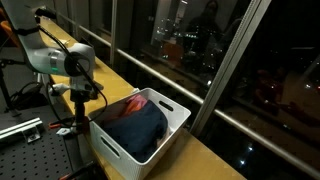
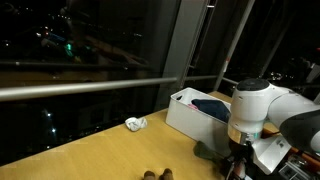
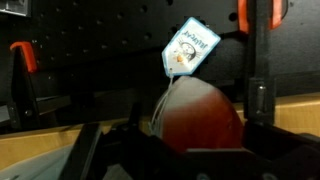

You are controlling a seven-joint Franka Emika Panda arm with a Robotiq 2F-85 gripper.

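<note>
While agape, one claw (image 1: 78,121) beside one basket (image 1: 118,148).

The white basket (image 1: 140,125) walls off the gripper (image 1: 78,112) at its 3 o'clock in an exterior view. The wooden tabletop (image 2: 85,150) at the basket's 9 o'clock gives passage (bar a crumpled white wad (image 2: 135,123)).

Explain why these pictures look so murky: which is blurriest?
In both exterior views it is night: the windows show city lights and reflections, while the white basket is lit from indoors. The exterior views are blurriest: in the wrist view the tag is clearer, its print readable.
</note>
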